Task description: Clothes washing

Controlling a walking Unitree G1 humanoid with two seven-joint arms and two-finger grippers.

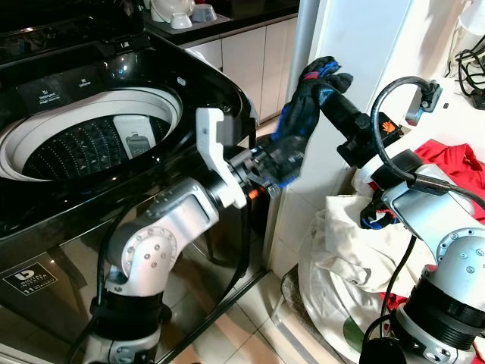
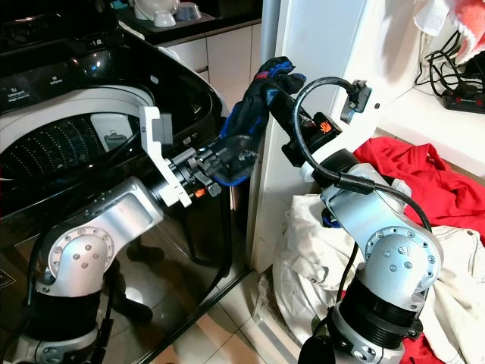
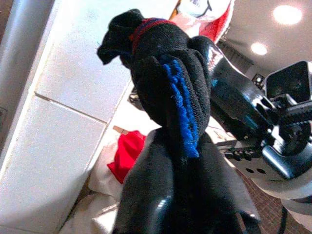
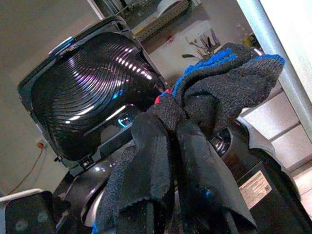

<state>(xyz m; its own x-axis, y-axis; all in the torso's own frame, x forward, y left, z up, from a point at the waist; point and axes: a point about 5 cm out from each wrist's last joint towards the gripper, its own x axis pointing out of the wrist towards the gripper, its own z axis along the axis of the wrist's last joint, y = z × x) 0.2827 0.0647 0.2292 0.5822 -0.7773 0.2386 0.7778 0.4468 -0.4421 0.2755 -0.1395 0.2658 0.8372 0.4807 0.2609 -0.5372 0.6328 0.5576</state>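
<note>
Black sock (blue and red trim), glossy black washer

Left gripper clamped, right gripper clamped

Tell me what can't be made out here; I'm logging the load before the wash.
- Left claw fingertips: wrapped by the dark garment.
- Right claw grip point: garment covers it in the right wrist view.
- Laundry pile: cut off by the frame edge.
</note>
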